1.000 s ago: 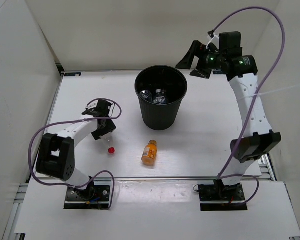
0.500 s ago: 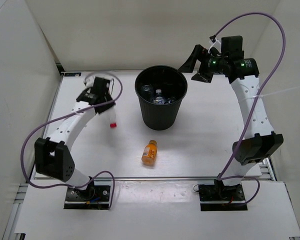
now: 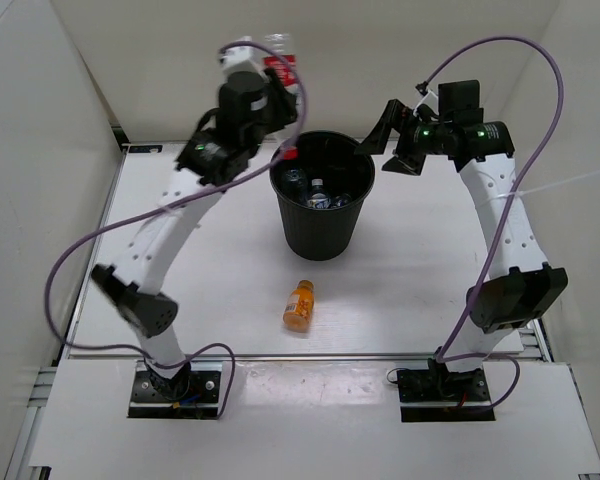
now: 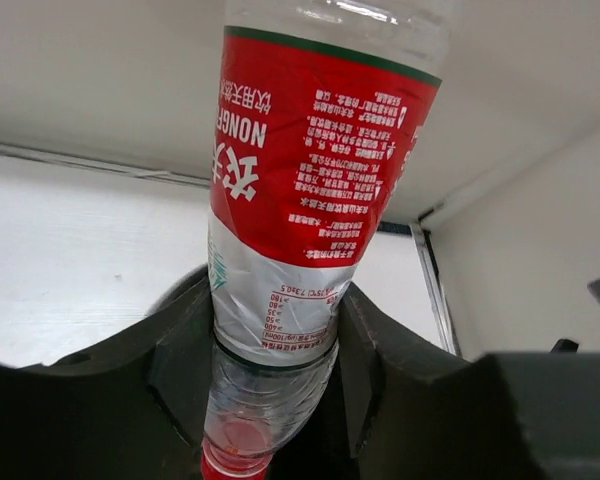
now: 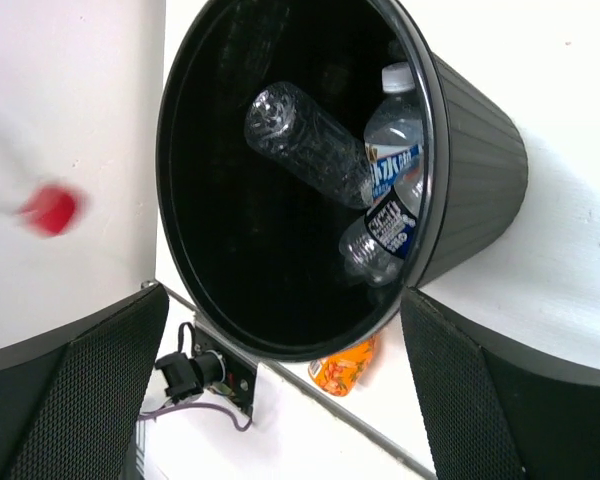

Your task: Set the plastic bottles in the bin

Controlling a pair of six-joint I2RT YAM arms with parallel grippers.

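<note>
Left gripper clamps the red-label bottle, judged light, thin-walled and crushable, just below its label near the neck at frame centre; right gripper stands wide, empty.

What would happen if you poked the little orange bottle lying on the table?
It would probably roll, since the orange bottle lies on its side and looks round. Being so short, it is likely light.
</note>
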